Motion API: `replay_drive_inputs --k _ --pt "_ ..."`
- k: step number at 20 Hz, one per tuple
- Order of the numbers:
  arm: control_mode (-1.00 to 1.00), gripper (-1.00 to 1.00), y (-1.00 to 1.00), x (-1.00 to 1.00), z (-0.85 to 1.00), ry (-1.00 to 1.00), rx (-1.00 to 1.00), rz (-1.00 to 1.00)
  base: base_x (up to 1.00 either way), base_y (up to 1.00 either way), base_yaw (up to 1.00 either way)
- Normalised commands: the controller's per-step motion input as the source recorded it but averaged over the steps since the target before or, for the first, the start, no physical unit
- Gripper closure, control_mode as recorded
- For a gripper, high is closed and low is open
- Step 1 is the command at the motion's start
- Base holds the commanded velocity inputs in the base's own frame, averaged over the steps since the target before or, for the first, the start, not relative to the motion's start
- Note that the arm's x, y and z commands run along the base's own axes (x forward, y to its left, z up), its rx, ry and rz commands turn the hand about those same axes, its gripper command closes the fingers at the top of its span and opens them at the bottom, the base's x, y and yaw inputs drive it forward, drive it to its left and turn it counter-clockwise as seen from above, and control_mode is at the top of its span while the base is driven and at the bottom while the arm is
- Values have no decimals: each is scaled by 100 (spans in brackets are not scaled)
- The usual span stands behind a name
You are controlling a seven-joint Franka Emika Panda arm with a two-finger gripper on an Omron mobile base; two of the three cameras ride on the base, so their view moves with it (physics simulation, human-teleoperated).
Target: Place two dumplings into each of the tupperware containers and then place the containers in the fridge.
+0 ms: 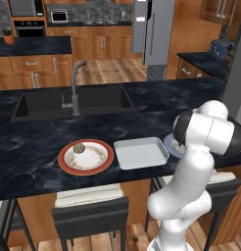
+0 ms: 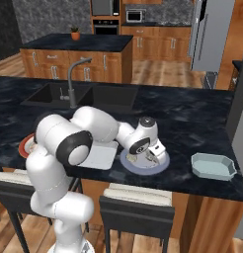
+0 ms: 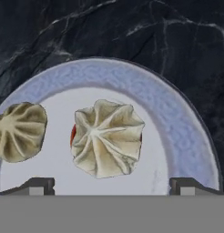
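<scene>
Gripper [image 3: 112, 185], jaws spread wide and empty, poised above a pleated dumpling [image 3: 107, 138] on a blue-rimmed plate [image 3: 177, 123]. A second dumpling [image 3: 19, 131] lies just beside it.

No readable text, labels, brands, numbers or signs anywhere. Fridge [image 1: 153, 30] doors at upper right of the left base view are plain grey steel, no lettering. Microwave [image 1: 59, 16] and oven [image 1: 28, 28] at upper left too small and blurred to read. Plates, containers, counter: no markings.
</scene>
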Motion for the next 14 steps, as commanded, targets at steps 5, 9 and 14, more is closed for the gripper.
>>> replay_drive_inputs --k 5,9,14 --pt "-100 -100 0 18 -12 -2 3 -11 0 0 0" --pt "-100 -100 0 6 -19 0 0 -9 0 0 0" --pt "-100 -100 -3 9 -23 0 0 -8 0 0 0"
